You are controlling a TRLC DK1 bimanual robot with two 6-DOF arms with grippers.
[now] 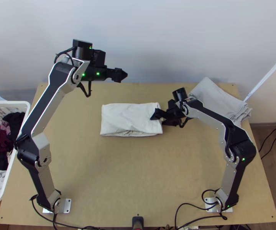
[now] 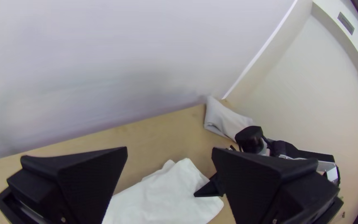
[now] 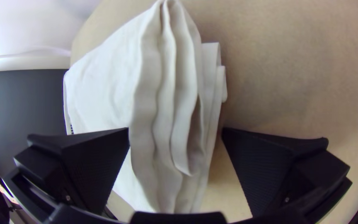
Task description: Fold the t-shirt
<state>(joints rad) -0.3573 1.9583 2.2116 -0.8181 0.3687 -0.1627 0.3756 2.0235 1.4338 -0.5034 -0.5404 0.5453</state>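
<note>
near the tabletop's far edge, the right claw gapes astride the t-shirt, likely for a tidying pinch; left claw wide too.

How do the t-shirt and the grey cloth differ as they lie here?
The t-shirt is white, the other cloth light grey. The t-shirt lies mid-table, roughly parallel to the far edge of the table; the grey cloth lies aslant at the far right corner. The right gripper is open astride the t-shirt's end, not the grey cloth. Both are folded.
</note>
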